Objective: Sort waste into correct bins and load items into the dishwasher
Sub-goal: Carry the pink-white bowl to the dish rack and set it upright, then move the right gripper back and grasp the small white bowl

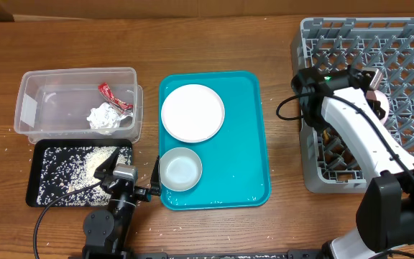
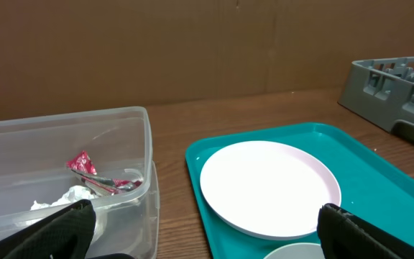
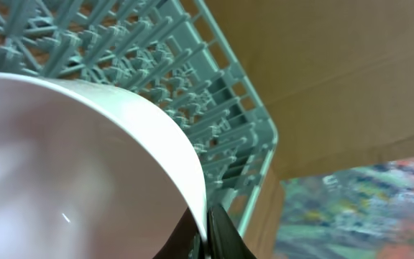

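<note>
Counts: three dishes, one wrapper (image 1: pixel 113 96), one tissue (image 1: pixel 103 117). Left end effector (image 1: pixel 131 171) apart; right end effector (image 3: pixel 207 230) clamped on dish (image 3: pixel 85 158).

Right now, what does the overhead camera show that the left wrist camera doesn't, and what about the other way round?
Only overhead: the black tray scattered with rice, and the right arm reaching over the grey dish rack. Only the left wrist: the face of the brown wall behind the table. Both: the clear tub holding a red wrapper and a white tissue, the teal tray with the plate on it, and the dish rack.
</note>
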You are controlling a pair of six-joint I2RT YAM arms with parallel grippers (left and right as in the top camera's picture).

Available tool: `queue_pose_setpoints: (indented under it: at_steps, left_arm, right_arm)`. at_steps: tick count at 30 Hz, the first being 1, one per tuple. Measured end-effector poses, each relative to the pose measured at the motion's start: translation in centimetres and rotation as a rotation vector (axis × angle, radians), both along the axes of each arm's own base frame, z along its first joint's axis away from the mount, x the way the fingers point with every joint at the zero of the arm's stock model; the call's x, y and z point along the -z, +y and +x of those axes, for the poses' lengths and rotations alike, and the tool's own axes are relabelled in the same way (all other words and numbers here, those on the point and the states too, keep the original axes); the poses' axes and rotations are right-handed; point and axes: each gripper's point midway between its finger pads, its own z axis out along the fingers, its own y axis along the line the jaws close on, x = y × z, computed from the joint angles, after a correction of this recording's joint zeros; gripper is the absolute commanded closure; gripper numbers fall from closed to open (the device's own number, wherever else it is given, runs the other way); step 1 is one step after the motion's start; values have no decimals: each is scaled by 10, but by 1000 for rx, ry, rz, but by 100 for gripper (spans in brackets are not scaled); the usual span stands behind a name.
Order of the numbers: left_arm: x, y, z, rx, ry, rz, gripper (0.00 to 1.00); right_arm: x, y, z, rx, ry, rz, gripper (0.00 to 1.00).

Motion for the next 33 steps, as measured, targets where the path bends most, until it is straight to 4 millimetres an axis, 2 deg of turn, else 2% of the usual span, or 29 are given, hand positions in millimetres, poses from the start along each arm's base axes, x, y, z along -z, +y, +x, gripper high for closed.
queue_pose_setpoints:
  at_steps: [5,24,25,26,28,33]
  left_arm:
    - [0,0,0,0,0,0,0]
    - [0,0,0,0,0,0,0]
    - [0,0,0,0,0,0,0]
    - [0,0,0,0,0,0,0]
    - [0,0,0,0,0,0,0]
    - [0,0,0,0,0,0,0]
  right_arm:
    - [12,0,-4,-16,57,-5,96]
    - [11,24,3,-136,120,-113,96]
    - [11,26,3,-143,129,-120,89]
    - [11,27,2,-151,145,-127,72]
    - [12,31,1,-164,155,-123,58]
    - [12,52,1,-233,184,-131,57]
